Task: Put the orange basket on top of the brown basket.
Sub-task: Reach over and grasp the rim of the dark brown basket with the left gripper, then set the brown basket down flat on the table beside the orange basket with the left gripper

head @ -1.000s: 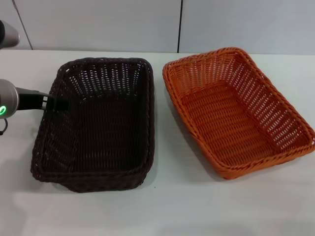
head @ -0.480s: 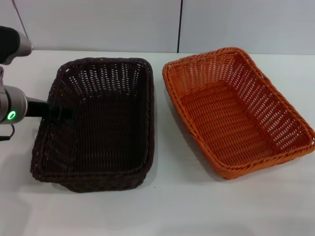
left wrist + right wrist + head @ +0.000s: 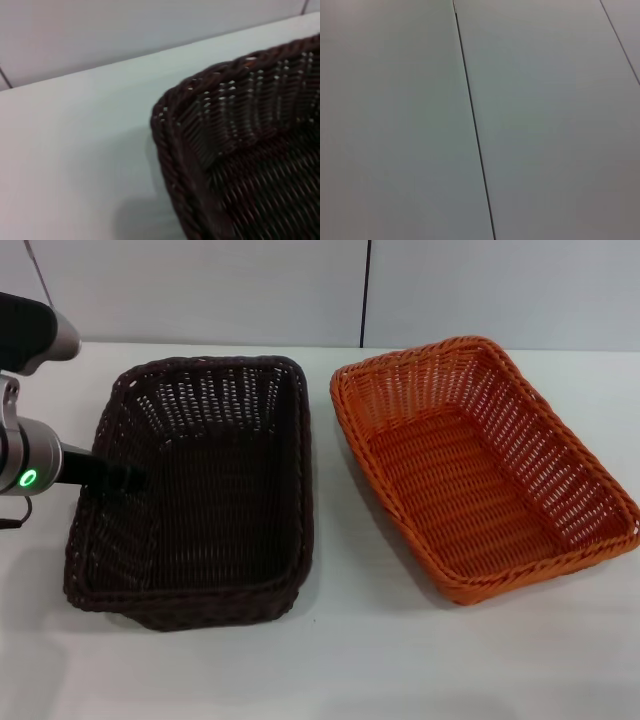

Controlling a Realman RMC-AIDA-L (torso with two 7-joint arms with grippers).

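Left gripper (image 3: 128, 480) at the left rim of the brown basket (image 3: 215, 510); orange basket (image 3: 480, 465) apart on the white table (image 3: 360, 660).

Near edge: bare table. Mid-field: the brown basket sits left, the orange basket right, side by side, a strip of table between them, not touching. The left arm reaches in from the left; its dark tip lies over the brown basket's left wall, finger spread cannot be told. Left wrist view shows a corner of that basket's braided rim (image 3: 172, 145). Far: grey wall panels (image 3: 545, 120).
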